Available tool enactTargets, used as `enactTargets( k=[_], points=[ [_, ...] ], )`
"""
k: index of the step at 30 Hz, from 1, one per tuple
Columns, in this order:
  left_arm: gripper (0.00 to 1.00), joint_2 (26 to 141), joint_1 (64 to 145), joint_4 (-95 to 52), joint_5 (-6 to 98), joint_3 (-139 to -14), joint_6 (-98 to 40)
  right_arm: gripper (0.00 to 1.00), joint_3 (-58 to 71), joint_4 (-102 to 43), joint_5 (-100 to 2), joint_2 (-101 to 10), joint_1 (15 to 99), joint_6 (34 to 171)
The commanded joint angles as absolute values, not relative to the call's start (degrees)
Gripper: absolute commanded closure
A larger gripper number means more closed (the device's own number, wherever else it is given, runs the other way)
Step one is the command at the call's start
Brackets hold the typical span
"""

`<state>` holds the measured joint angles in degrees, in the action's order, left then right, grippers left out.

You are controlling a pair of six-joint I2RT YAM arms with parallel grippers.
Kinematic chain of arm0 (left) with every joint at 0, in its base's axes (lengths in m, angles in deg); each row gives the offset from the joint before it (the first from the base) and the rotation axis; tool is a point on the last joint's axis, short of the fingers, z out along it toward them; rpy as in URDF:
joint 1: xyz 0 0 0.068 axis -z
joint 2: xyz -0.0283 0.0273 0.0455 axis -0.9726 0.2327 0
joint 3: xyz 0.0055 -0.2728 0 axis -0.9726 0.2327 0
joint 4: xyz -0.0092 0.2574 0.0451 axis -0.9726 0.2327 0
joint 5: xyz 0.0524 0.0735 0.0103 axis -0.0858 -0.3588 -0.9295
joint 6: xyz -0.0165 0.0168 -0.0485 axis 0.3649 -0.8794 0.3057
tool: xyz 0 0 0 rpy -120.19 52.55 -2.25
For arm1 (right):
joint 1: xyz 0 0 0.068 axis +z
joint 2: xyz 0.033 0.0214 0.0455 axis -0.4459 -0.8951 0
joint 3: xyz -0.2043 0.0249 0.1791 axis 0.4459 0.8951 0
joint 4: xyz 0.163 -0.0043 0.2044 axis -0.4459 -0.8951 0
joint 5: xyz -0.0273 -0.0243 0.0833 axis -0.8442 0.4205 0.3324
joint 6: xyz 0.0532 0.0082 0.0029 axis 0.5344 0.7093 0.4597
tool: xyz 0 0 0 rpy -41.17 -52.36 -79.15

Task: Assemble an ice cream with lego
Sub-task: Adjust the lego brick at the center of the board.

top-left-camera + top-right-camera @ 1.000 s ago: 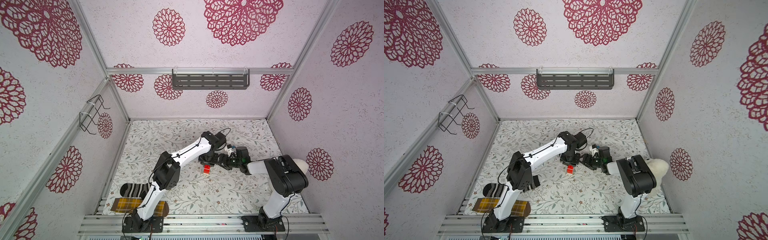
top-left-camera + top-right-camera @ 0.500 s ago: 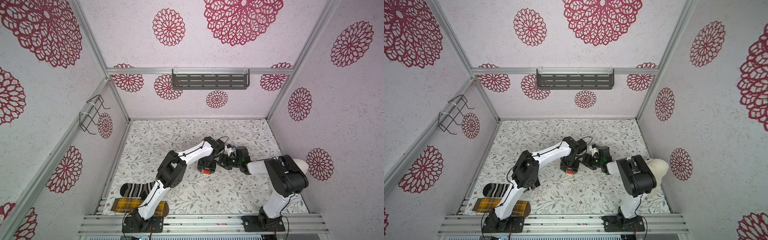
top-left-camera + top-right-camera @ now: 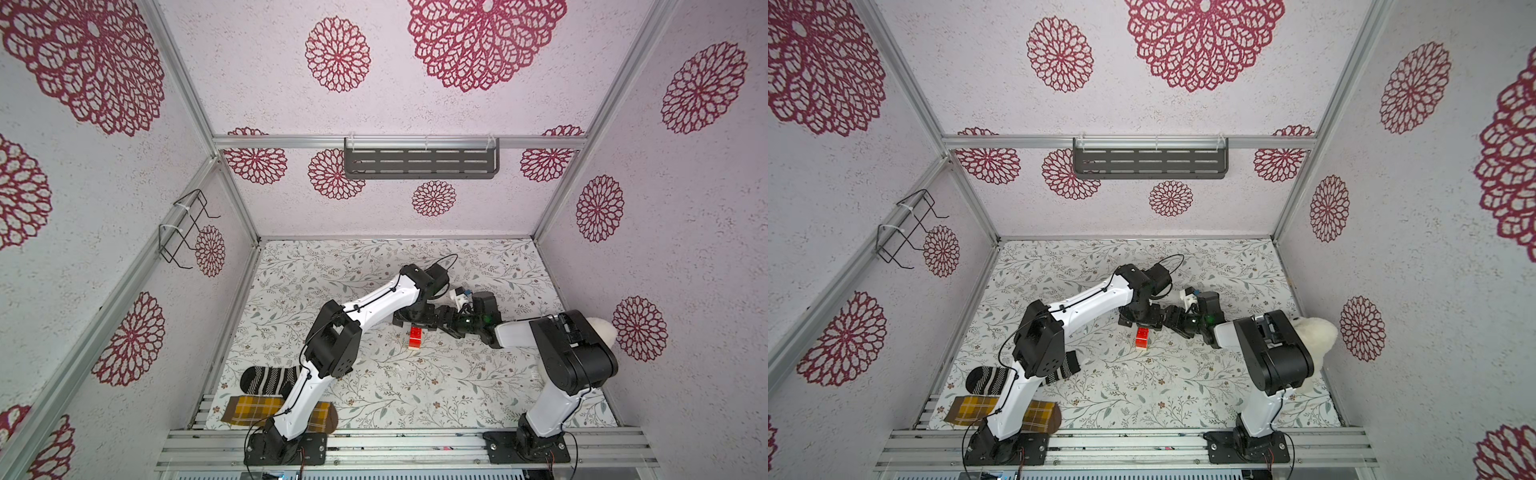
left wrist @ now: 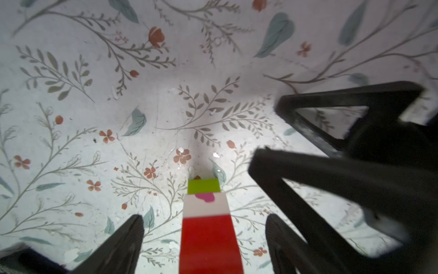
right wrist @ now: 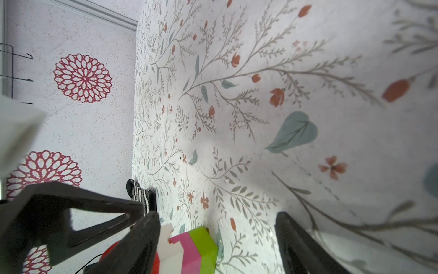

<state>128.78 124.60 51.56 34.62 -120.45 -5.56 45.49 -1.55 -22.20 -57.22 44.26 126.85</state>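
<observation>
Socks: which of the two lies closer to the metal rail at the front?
The yellow plaid sock, by the rail; the black-and-white striped sock lies farther in.

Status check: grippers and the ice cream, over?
Left gripper open, right gripper open. Ice cream on table, unheld, between both jaws. Grippers crowd each other there.

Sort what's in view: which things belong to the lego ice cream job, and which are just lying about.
Job in hand:
- ice cream, the joined stack of red, white, pink and green bricks standing on the table

Lying about:
- striped sock
- plaid sock
- white fluffy object
</observation>
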Motion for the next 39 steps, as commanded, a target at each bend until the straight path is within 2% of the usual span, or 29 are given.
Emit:
enactTargets(
  k=[1,4,8,13,16,23,25,30,33,39],
  points=[
    [0.14,125.32,124.45,48.17,36.23,-120.75,-7.54,0.19,45.31,-3.84,-23.63,-55.3,44.4,125.5],
    [0.14,124.72,124.5,51.31,37.6,-120.24,-10.83,0.19,45.39,-4.07,-24.0,-55.17,44.15,125.5],
    [0.2,125.63,125.05,57.85,39.62,-119.7,-15.55,0.19,45.39,-4.02,-24.09,-55.44,44.06,125.58],
    [0.3,127.25,126.03,63.31,36.22,-120.31,-17.12,0.19,45.39,-4.05,-24.09,-55.64,44.01,125.58],
    [0.43,127.66,125.94,61.06,37.69,-120.32,-16.51,0.19,45.3,-4.02,-24.08,-55.8,44.04,125.49],
    [0.43,131.3,126.83,58.88,41.65,-123.44,-14.52,0.2,45.21,-4.02,-23.89,-56.11,44.01,125.5],
    [0.51,132.0,126.82,59.35,41.44,-123.61,-14.67,0.2,45.21,-4.11,-23.84,-56.06,44.03,125.5],
    [0.78,129.97,125.66,57.5,42.27,-121.11,-15.22,0.2,45.21,-4.2,-23.83,-55.87,43.95,125.41],
    [0.84,126.92,123.96,53.2,45.08,-116.83,-15.18,0.2,45.21,-4.46,-23.97,-55.54,43.94,125.19],
    [0.89,118.46,118.94,38.36,53.53,-100.45,-13.14,0.21,45.48,-5.17,-25.31,-54.5,43.6,125.0]
  ],
)
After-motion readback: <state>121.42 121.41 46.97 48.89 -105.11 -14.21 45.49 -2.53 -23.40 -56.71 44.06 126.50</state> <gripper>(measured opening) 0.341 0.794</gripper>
